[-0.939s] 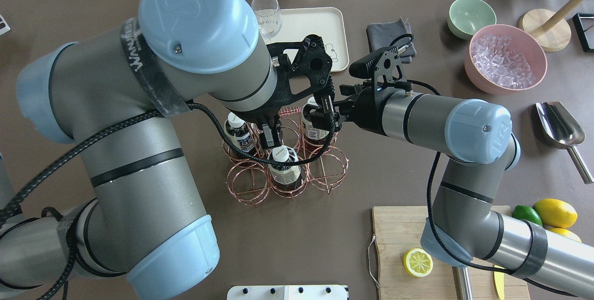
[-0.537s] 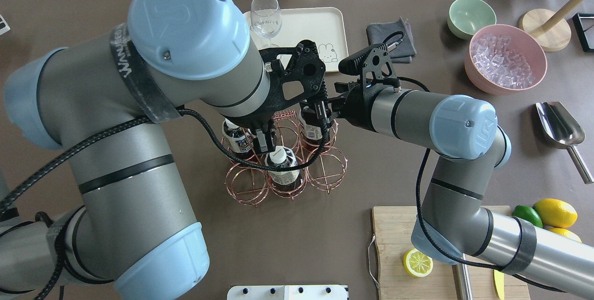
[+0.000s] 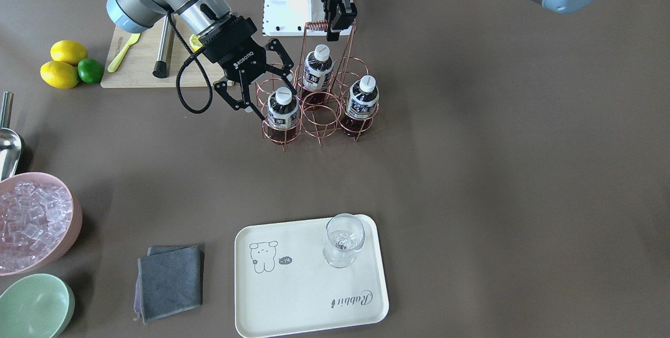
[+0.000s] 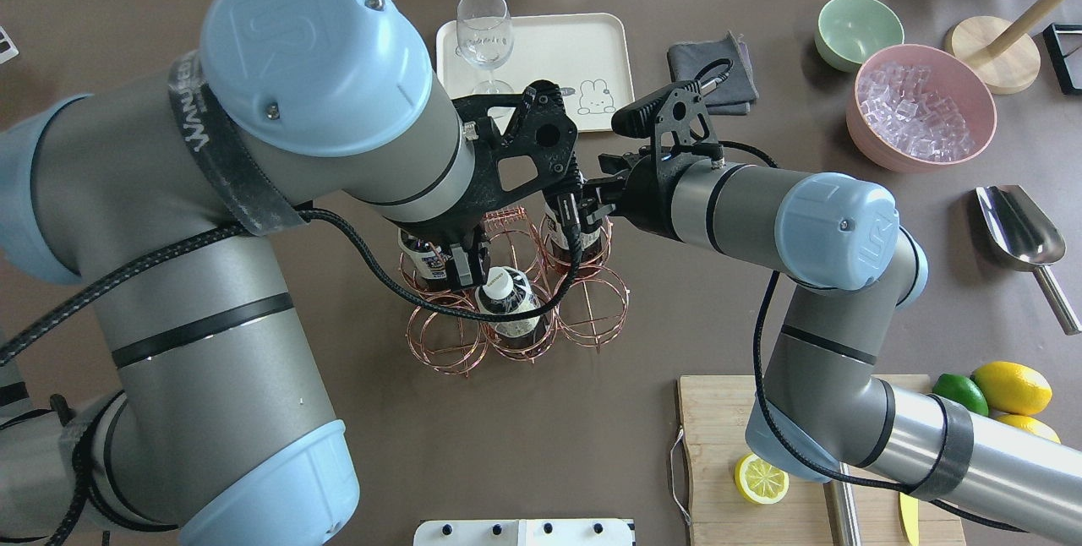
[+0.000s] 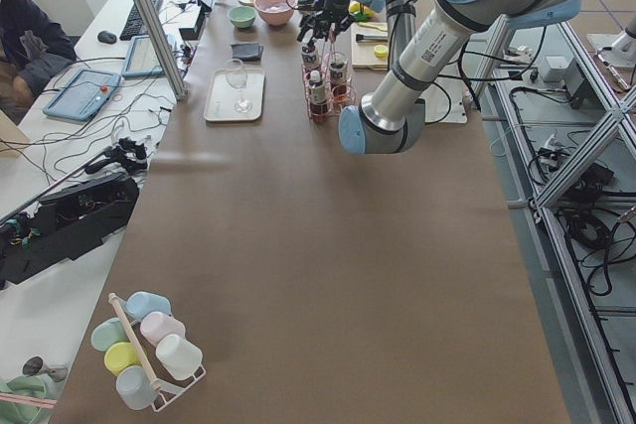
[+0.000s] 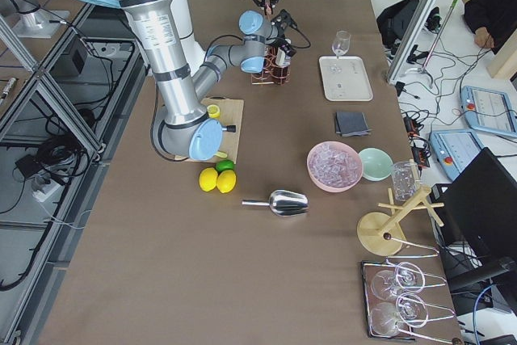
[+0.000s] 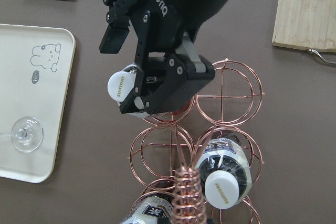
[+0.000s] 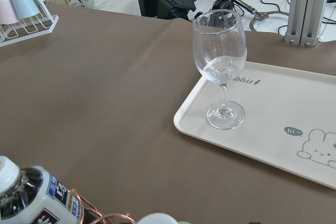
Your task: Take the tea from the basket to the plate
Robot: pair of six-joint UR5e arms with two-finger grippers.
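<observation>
At basket (image 3: pixel 319 127) | left pincer (image 3: pixel 335 34) clamps its handle (image 3: pixel 315 26) | right pincer (image 3: pixel 272 98) open astride tea (image 3: pixel 282 111)

Robotics lab: aluminium frame posts (image 5: pixel 149 22), cable tangles (image 5: pixel 70 141), teach pendant (image 5: pixel 87 94), keyboard (image 5: pixel 151 9) beside table (image 5: pixel 318 245).

both the left arm (image 4: pixel 211 343) and the right arm (image 4: pixel 744 208) are showing matte silver-grey tubes and pale blue round joint caps (image 4: pixel 317 51) with small screws and an embossed logo. a black braided cable (image 4: pixel 169 254) is trailing along each. a dark strap (image 4: pixel 207 149) with white lettering is wrapping the left arm. the black right gripper (image 3: pixel 272 98) is showing white "robotiq" lettering.
</observation>
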